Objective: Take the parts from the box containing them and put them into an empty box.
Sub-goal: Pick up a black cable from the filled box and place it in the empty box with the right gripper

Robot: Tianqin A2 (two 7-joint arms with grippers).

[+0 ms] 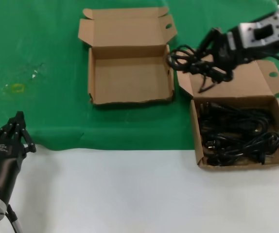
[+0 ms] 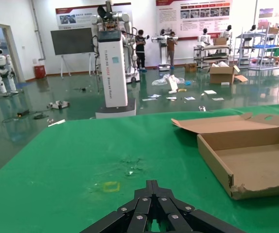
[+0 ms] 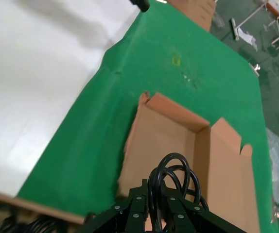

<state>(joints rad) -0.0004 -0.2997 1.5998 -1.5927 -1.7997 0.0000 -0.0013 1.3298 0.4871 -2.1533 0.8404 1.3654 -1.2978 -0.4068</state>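
My right gripper point(image 1: 202, 60) is shut on a looped black power cord point(image 1: 184, 57), held in the air between the two boxes, just past the right wall of the empty cardboard box point(image 1: 130, 99). In the right wrist view the cord's loops point(image 3: 171, 177) rise between the closed fingers above that empty box point(image 3: 164, 131). More black cords point(image 1: 239, 133) lie bundled in the box on the right point(image 1: 196, 131). My left gripper point(image 1: 18, 121) is shut and idle at the near left, above the edge of the green mat; the left wrist view shows its closed tips point(image 2: 152, 185).
A green mat point(image 1: 42, 58) covers the far half of the table; bare white tabletop point(image 1: 130, 189) lies nearer me. A small yellow mark point(image 1: 17, 88) sits on the mat at the left. Both boxes have their lids folded back.
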